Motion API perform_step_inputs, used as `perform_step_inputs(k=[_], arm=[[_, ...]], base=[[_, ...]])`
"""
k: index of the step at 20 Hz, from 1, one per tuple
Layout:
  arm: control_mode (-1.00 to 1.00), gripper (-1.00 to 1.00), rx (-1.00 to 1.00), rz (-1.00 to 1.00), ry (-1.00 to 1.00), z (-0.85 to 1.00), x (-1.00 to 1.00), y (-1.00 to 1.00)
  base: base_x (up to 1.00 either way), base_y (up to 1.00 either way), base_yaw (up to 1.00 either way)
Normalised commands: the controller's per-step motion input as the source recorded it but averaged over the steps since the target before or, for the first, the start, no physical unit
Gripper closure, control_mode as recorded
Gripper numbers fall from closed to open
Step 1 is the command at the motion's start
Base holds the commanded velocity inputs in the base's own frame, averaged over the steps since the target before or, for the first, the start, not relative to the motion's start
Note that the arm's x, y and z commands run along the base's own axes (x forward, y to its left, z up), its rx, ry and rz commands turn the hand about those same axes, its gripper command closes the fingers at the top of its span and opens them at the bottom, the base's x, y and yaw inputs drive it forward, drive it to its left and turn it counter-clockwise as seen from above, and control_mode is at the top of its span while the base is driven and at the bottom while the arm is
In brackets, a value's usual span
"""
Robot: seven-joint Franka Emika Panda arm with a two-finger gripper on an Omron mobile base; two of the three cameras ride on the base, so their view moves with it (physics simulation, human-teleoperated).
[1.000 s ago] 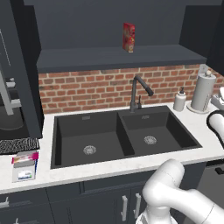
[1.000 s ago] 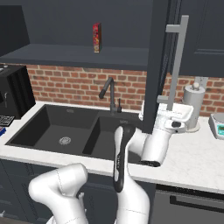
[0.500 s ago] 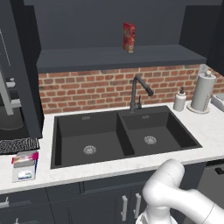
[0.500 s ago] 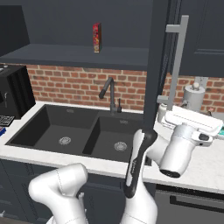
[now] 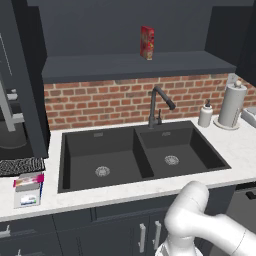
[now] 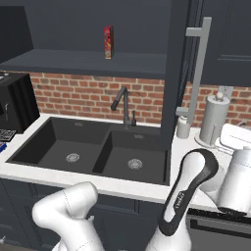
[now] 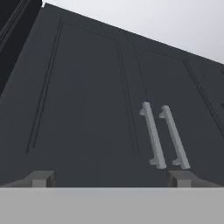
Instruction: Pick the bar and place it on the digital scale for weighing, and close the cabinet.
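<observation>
Now that the bar (image 5: 28, 179) seems to lie on the digital scale (image 5: 26, 198) beside the paper towel roll, closing the cabinet (image 6: 179, 73) remains.
Over the last second we swung the arm right, away from its open doors; our gripper (image 7: 111, 179) is spread wide, empty, facing dark panelled doors.

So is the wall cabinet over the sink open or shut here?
Open. The cabinet shows its inner shelf with a red box standing on it, and both doors stand swung out, their long handles facing sideways.
</observation>
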Motion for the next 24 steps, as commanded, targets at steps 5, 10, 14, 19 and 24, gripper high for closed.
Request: perform_step_inputs(k=[5, 10, 14, 19, 24], arm=[[-1.00, -1.00, -0.36, 0.06, -0.01, 0.00, -0.54, -0.37], [-1.00, -1.00, -0.39, 0.30, 0.04, 0.04, -0.29, -0.14], [-1.00, -1.00, -0.21, 0.44, 0.34, -0.01, 0.32, 0.04], [-1.00, -1.00, 0.04, 0.43, 0.23, -0.01, 0.87, 0.00], [-1.00, -1.00, 0.16, 0.36, 0.04, -0.21, 0.82, 0.00]], base=[[0.00, 0.00, 0.00], [0.00, 0.00, 0.00], [0.00, 0.00, 0.00], [0.00, 0.00, 0.00], [0.00, 0.00, 0.00]])
